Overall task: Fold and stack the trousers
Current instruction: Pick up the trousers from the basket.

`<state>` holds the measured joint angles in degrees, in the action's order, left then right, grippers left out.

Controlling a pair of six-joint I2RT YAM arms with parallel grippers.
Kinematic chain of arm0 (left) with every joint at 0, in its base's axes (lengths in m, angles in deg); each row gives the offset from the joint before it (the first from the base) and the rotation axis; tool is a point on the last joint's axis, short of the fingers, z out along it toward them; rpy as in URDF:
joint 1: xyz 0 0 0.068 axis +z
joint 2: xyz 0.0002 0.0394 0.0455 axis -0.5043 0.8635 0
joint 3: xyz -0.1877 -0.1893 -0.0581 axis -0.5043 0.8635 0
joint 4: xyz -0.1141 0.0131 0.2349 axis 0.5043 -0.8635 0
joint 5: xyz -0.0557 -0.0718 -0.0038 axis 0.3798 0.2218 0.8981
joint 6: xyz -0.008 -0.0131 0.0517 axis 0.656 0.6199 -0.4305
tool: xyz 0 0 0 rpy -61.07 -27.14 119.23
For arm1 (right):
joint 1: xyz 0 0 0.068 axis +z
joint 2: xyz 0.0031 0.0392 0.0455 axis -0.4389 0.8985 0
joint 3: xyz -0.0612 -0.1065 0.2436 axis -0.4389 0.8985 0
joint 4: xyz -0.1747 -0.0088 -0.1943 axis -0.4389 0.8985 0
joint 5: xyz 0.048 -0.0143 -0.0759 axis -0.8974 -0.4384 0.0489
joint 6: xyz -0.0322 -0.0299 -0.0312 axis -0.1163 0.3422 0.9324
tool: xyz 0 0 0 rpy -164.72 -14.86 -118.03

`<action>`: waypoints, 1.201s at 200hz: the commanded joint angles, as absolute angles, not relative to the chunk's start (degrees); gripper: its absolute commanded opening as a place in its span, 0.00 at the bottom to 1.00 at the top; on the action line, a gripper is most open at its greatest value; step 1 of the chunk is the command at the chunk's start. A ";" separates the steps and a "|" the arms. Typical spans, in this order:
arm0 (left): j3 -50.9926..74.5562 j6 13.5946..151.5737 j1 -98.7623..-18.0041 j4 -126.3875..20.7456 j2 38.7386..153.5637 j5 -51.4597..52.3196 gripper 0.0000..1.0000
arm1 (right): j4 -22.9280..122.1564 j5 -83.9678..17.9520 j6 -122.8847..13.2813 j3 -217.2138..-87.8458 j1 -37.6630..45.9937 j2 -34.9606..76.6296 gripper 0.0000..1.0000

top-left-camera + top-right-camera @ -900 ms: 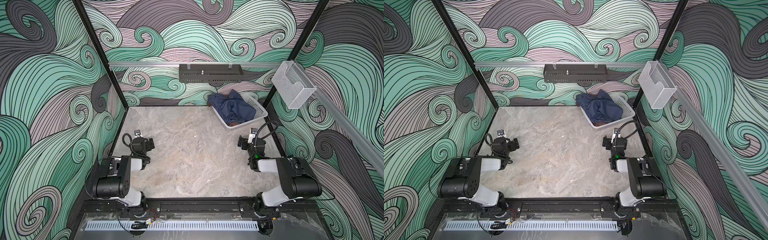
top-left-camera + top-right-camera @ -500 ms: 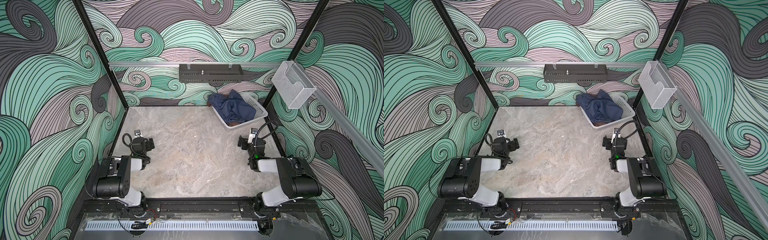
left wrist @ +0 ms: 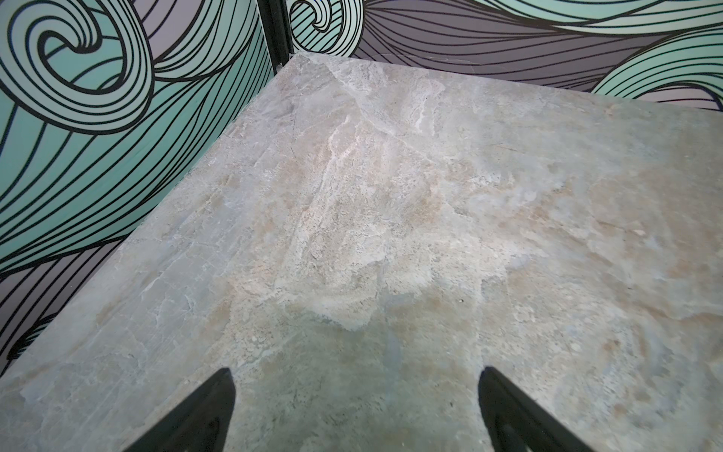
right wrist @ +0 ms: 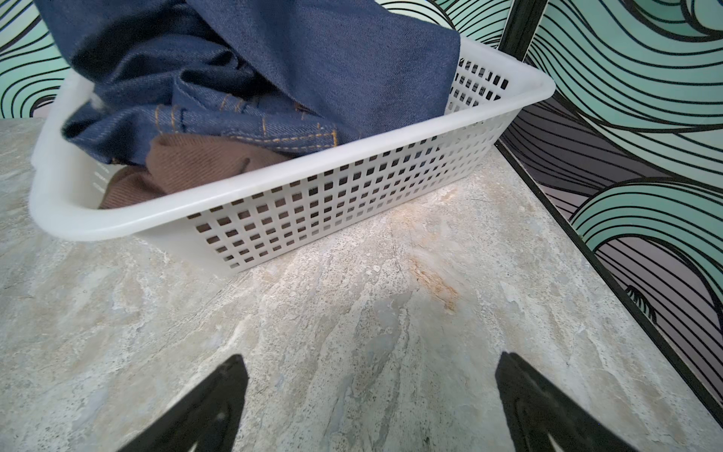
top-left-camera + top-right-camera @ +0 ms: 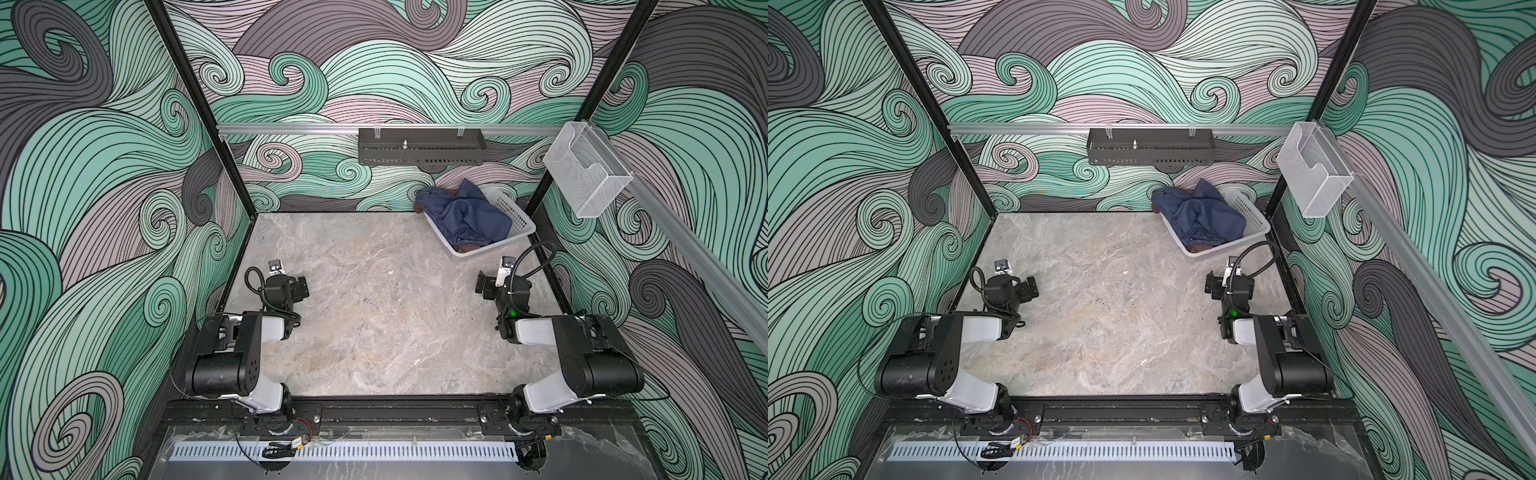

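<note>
The trousers [image 5: 465,216] [image 5: 1200,216] are dark navy jeans, crumpled in a white slotted basket [image 5: 516,216] [image 5: 1252,210] at the table's back right corner. In the right wrist view the trousers [image 4: 313,58] show orange stitching and spill over the basket [image 4: 352,188] rim. My right gripper [image 5: 482,286] [image 5: 1210,284] [image 4: 371,358] stands open and empty above bare table, a short way in front of the basket. Over bare table on the left side, far from the trousers, my left gripper [image 5: 301,286] [image 5: 1030,286] [image 3: 355,373] is open and empty.
A brown garment [image 4: 187,164] lies under the jeans in the basket. The grey marble table [image 5: 374,311] is closed in by wave-patterned walls on three sides. A black perforated shelf [image 5: 419,145] hangs on the back wall, and a clear holder [image 5: 582,174] on the right rail.
</note>
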<state>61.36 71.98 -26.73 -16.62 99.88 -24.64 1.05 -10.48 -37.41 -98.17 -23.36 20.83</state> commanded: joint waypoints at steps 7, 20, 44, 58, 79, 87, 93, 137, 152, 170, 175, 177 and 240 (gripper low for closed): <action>59.75 71.60 -27.15 -15.96 99.43 -25.11 0.99 | 0.28 -10.08 -37.42 -98.28 -23.09 20.82 0.99; 59.75 71.58 -27.12 -15.97 99.42 -25.16 0.99 | 0.29 -10.03 -37.42 -98.28 -23.17 20.82 0.99; 59.75 71.59 -27.16 -15.96 99.42 -25.09 0.99 | 0.24 -10.03 -37.42 -98.28 -23.14 20.82 0.99; 59.68 71.58 -27.12 -16.05 99.50 -25.08 0.99 | 0.27 -10.02 -37.42 -98.28 -23.14 20.82 0.99; 59.56 71.47 -27.14 -16.31 99.56 -25.07 0.99 | 0.42 -10.14 -37.42 -98.40 -23.16 20.85 0.99; 59.66 71.54 -27.12 -16.22 99.43 -25.06 0.98 | 0.25 -10.36 -37.51 -98.47 -23.29 20.89 0.99; 59.81 71.51 -27.12 -16.00 99.23 -25.06 0.94 | -0.74 -10.76 -37.37 -98.05 -23.31 20.72 0.99; 41.10 85.01 -27.82 -55.47 87.76 -40.27 0.87 | 26.33 2.45 -45.60 -105.07 -19.62 -1.26 0.99; 30.61 87.57 -27.98 -70.69 87.65 -35.84 0.83 | 42.39 3.20 -55.21 -112.11 -19.53 -5.82 0.99; 19.40 88.50 -28.13 -84.19 88.27 -24.79 0.78 | 55.51 -0.56 -61.03 -120.91 -19.49 -6.05 0.99; 17.18 89.22 -28.25 -87.25 88.27 -22.73 0.79 | 58.90 -1.91 -62.07 -123.94 -19.44 -5.08 0.99; 16.28 89.54 -28.26 -88.41 88.28 -21.92 0.79 | 60.34 -2.52 -62.43 -125.24 -19.46 -4.64 0.99; 13.54 90.52 -33.24 -96.67 82.18 -6.31 0.96 | 85.26 -15.51 -66.07 -160.16 -18.39 19.79 0.99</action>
